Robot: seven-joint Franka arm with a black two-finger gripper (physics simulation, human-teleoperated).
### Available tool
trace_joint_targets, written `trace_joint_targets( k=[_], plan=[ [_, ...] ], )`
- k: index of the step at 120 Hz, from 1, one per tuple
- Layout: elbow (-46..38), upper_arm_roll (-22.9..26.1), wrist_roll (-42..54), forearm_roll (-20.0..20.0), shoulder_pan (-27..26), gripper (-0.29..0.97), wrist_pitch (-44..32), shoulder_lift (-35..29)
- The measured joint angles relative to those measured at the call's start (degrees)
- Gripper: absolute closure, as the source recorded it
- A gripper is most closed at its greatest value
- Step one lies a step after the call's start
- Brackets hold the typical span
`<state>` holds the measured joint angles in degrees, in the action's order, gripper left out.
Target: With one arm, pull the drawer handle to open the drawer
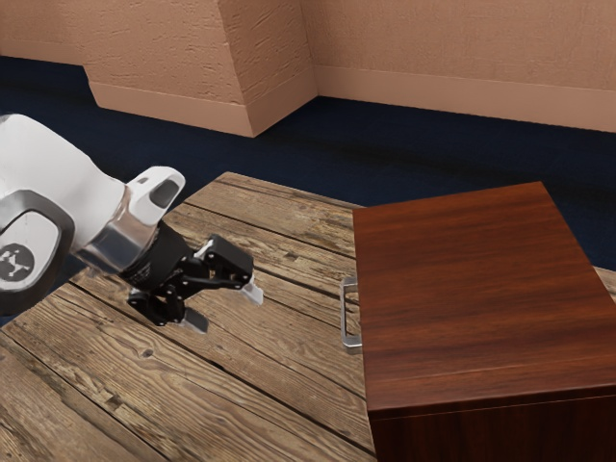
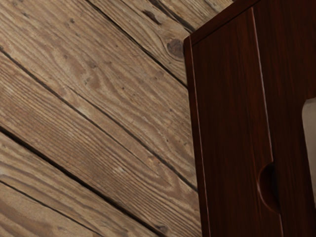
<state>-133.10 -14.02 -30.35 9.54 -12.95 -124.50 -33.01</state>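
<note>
A wide table of weathered wooden planks [image 1: 192,385] takes up most of the scene, with a dark blue floor [image 1: 385,144] and tan walls [image 1: 433,48] far behind it. On the table, at the exterior view's right, stands a large, dark reddish-brown wooden cabinet [image 1: 462,279]; its lower right part is cut off by the edge of the view. A white and black robot arm [image 1: 58,221] enters from the exterior view's left and reaches right, toward the cabinet. Its black gripper [image 1: 224,306] hangs low over the planks, well apart from the cabinet, and its two pale-tipped fingers [image 1: 252,292] stand apart with nothing between them. The smallest item is the handle [image 1: 349,314], a thin metal bar fixed upright on the cabinet's left face, the side turned toward the gripper. The task looks barely begun: the gripper has not yet reached the handle, and the drawer [image 2: 232,148] seems to sit flush and shut, though the exterior view shows that face almost edge-on, so this is hard to confirm. What remains is to close in, grip the handle, and pull. The wrist view shows the drawer front beside bare planks, and a pale strip [image 2: 310,148] at the picture's edge, possibly the handle.
</note>
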Motion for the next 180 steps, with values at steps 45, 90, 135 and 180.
trace_joint_targets(
  k=[45, 90, 135, 180],
  plan=[
    [3.9, 0.7, -2.5, 8.9, -1.5, 0.0, -7.3, 10.1],
    [2.6, 2.0, -3.3, 10.4, -4.1, 0.0, -9.4, 10.4],
    [2.3, 3.1, -5.9, 11.2, -4.1, 0.0, -12.1, 12.7],
    [3.0, 3.7, -7.5, 11.5, -4.0, 0.0, -13.8, 14.8]
  ],
)
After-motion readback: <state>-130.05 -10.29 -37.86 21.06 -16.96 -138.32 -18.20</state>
